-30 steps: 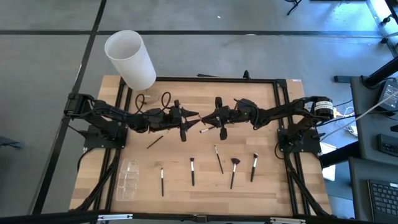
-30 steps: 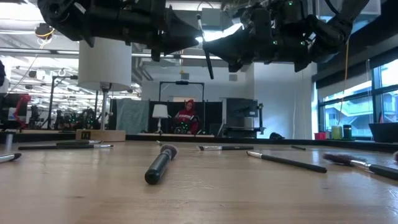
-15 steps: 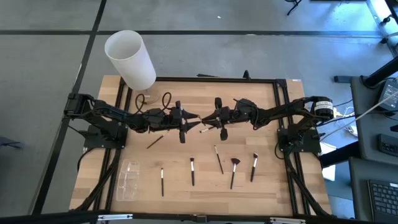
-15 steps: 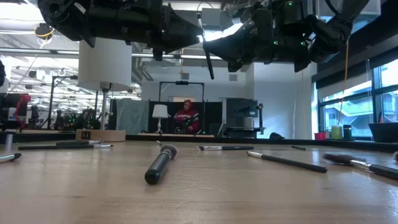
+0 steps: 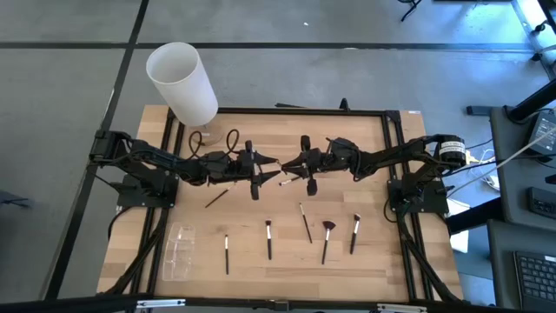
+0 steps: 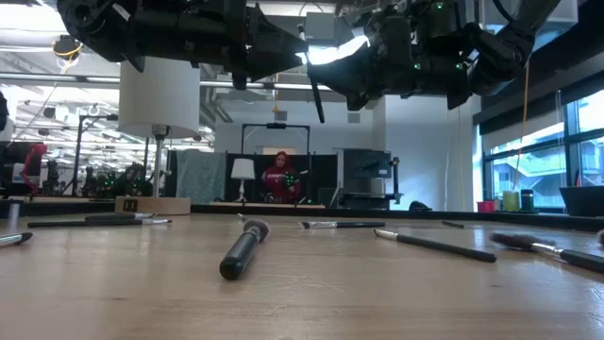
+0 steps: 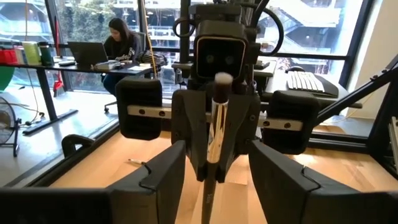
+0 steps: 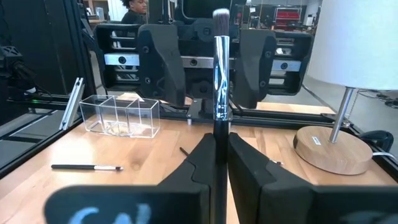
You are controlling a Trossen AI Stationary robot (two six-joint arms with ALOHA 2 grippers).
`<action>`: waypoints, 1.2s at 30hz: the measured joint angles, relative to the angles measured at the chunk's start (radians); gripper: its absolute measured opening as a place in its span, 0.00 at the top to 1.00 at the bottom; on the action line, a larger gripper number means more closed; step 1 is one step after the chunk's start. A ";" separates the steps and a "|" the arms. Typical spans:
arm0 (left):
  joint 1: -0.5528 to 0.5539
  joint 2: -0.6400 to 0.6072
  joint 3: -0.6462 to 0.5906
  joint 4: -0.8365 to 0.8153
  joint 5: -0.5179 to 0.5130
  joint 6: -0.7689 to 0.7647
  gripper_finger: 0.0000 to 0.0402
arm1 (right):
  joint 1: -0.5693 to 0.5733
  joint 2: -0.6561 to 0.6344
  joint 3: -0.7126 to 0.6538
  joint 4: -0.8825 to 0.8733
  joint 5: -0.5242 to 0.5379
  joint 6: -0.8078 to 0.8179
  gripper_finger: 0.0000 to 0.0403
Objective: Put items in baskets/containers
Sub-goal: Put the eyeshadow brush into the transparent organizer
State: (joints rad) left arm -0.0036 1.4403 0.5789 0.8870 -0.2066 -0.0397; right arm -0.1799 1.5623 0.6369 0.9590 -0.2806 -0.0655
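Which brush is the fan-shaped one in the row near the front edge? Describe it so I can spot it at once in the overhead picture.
Start at the wooden table and find the row of five brushes lying below the two arms. The fan brush is fourth from the clear container, between a thin slanted brush and the last brush. Only it has a reddish-brown, fanned-out head.
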 joint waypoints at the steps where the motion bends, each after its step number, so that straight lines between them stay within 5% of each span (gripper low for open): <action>1: 0.000 0.000 0.000 0.005 0.000 0.001 0.58 | 0.000 0.000 0.000 -0.002 0.000 -0.003 0.91; 23: 0.046 0.132 0.075 0.038 0.101 0.001 0.66 | 0.000 0.000 0.001 -0.021 0.000 -0.022 0.91; 36: 0.045 0.098 0.077 0.034 0.097 0.001 0.73 | 0.000 0.000 0.001 -0.037 0.001 -0.010 0.91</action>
State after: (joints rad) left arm 0.0410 1.5387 0.6556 0.9208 -0.1093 -0.0392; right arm -0.1799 1.5620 0.6376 0.9215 -0.2794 -0.0756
